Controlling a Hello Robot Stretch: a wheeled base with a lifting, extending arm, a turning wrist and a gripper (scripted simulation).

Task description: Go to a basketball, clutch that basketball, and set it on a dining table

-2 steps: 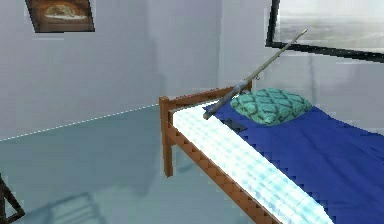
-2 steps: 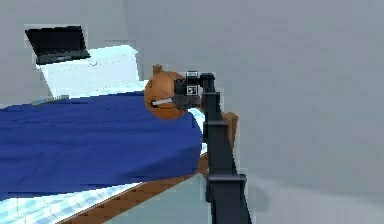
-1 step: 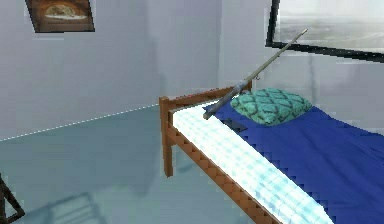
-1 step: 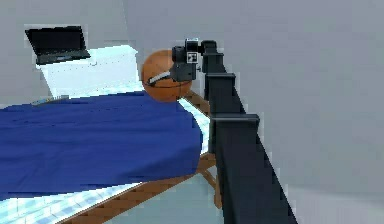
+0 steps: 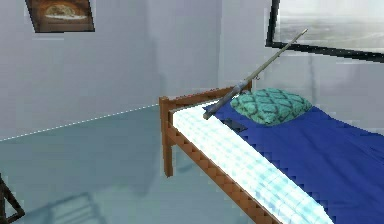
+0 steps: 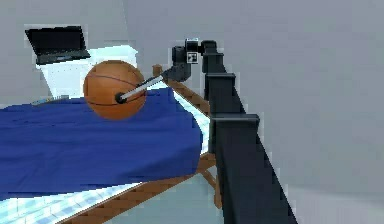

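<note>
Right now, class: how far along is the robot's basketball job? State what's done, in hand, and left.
Done: the robot is at the basketball, beside the blue bed. In hand: the gripper is at the ball, but whether it holds it cannot be told. Left: carrying it off and setting it on a dining table.
</note>
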